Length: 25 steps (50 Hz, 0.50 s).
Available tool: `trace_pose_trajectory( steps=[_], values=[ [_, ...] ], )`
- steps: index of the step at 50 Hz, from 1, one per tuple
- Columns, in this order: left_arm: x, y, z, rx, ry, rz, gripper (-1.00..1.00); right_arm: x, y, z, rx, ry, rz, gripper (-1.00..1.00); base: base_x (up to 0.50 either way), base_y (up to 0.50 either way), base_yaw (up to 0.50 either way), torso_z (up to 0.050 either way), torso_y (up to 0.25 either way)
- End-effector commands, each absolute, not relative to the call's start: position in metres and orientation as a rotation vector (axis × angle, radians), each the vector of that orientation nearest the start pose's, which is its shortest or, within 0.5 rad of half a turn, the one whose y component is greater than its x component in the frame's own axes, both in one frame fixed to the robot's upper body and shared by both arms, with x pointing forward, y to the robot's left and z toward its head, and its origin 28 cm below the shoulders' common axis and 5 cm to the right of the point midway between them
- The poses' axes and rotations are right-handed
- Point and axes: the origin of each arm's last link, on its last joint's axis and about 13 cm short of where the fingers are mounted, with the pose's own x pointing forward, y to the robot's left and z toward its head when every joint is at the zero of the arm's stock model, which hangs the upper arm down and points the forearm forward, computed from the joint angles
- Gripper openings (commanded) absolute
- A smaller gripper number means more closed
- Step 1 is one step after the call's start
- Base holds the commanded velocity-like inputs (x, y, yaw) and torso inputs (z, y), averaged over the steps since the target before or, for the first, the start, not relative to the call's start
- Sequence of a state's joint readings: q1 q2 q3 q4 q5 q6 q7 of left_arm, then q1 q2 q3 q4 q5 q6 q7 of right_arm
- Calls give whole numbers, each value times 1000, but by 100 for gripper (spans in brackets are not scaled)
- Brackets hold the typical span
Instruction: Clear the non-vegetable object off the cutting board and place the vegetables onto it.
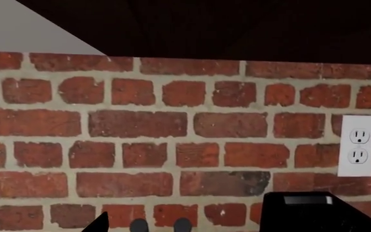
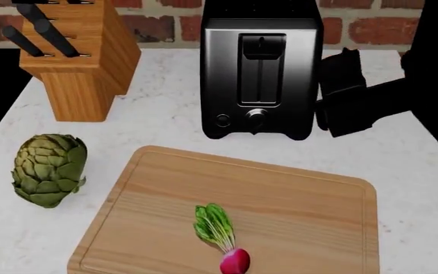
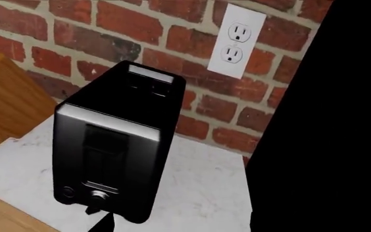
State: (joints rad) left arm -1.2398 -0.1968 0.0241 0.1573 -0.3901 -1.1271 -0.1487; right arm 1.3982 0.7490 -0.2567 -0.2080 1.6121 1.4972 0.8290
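A small red radish [image 2: 232,258] with green leaves lies on the light-wood cutting board [image 2: 303,211], near its front edge. The green artichoke [image 2: 48,169] stands on the white counter just left of the board. The asparagus stalk is out of view. My left gripper [image 1: 161,225] faces the brick wall, high up; its black fingertips [image 1: 139,225] barely show at the bottom edge of the view. The dark end of my right arm [image 2: 342,94] hovers beside the toaster's right side, well behind the board. Its jaws do not show clearly in any view.
A black and steel toaster [image 2: 259,77] stands behind the board, and a wooden knife block [image 2: 78,57] with black handles at the back left. A brick wall with a white outlet [image 1: 357,145] backs the counter. A large black shape [image 3: 327,135] fills the right wrist view's side.
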Motion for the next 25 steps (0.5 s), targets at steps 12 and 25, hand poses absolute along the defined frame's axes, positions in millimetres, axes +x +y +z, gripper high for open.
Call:
trace_pose_trajectory(
  steps=[12,25],
  values=[
    [324,234,343,-38,-262,-41,100,223,-148,321,-150,409,328,100,0,0,0,0,0],
    [325,233,342,-39,-254,-50,100,226,-134,309,-83,569,432,100,0,0,0,0,0]
  ],
)
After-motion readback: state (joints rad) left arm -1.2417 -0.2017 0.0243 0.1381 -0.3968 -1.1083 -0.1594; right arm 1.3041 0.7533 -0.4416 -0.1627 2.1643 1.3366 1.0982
